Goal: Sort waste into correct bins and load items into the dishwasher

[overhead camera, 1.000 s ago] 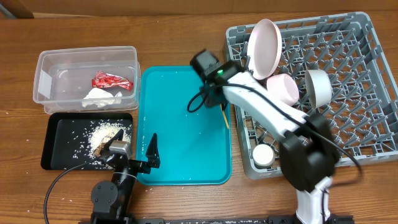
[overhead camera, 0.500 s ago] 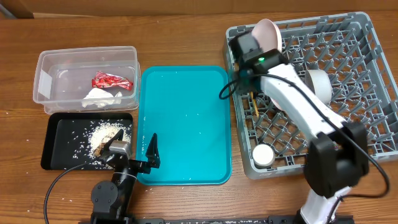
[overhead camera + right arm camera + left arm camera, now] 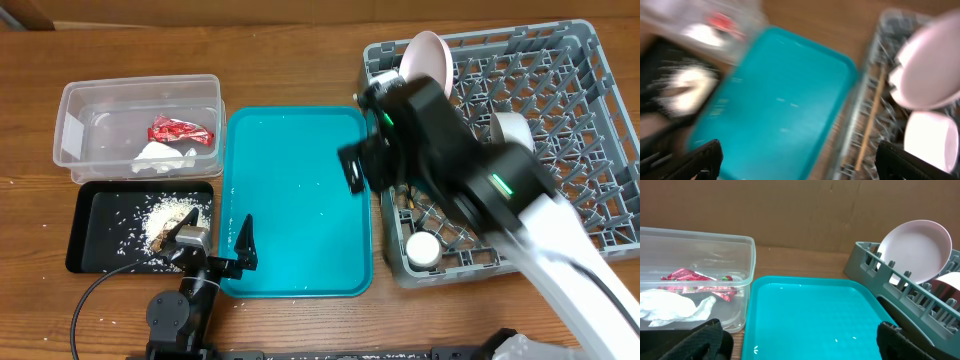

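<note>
My right gripper [image 3: 802,160] is open and empty, hovering over the seam between the teal tray [image 3: 295,200] and the grey dishwasher rack [image 3: 560,120]. In the overhead view its arm is raised and blurred, with the right gripper [image 3: 370,168] at the rack's left edge. A wooden chopstick [image 3: 871,122] lies inside the rack below it. The pinkish plate [image 3: 425,60] stands on edge there, beside a pale bowl [image 3: 932,140] and a small white cup [image 3: 422,250]. My left gripper [image 3: 215,245] rests open and empty above the tray's left edge.
The clear tub [image 3: 138,125] at the left holds the red wrapper [image 3: 180,130] and the white napkin [image 3: 165,155]. The black tray [image 3: 100,235] in front of it holds rice and brown scraps [image 3: 175,215]. A few rice grains [image 3: 756,350] dot the teal tray.
The right arm carried the chopstick from the teal tray over to the rack, opened and let it go. It has since risen toward the overhead camera. The left arm has not moved.
</note>
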`<state>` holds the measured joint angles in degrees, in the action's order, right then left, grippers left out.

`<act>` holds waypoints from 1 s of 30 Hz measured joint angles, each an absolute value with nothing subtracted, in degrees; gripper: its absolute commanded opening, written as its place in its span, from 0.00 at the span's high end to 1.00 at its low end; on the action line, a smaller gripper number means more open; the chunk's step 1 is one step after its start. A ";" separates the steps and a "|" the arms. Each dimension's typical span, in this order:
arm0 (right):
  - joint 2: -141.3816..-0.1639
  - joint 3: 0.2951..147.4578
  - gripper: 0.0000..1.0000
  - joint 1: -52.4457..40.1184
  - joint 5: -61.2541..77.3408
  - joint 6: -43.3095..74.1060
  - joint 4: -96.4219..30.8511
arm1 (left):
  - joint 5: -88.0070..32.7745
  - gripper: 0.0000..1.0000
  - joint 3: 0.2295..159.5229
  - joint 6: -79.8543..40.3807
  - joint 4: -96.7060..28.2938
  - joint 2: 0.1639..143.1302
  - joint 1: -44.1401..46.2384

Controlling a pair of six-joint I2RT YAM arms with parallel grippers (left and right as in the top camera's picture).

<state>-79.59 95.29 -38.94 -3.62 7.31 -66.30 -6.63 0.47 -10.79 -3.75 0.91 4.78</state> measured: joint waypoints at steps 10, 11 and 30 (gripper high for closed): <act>-60.82 95.70 0.00 -41.60 -6.37 7.29 -78.08 | -6.63 0.00 0.47 -10.79 -3.73 0.91 4.78; -58.57 95.70 0.00 -41.50 -7.84 7.29 -77.93 | -6.63 0.00 0.47 -10.79 -3.75 0.91 4.78; -23.03 36.05 0.00 -12.80 3.22 7.27 -26.52 | -6.63 0.00 0.47 -10.79 -3.77 0.91 4.78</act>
<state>-23.03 36.05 -12.80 3.22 7.27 -26.52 -6.63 0.47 -10.79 -3.77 0.91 4.78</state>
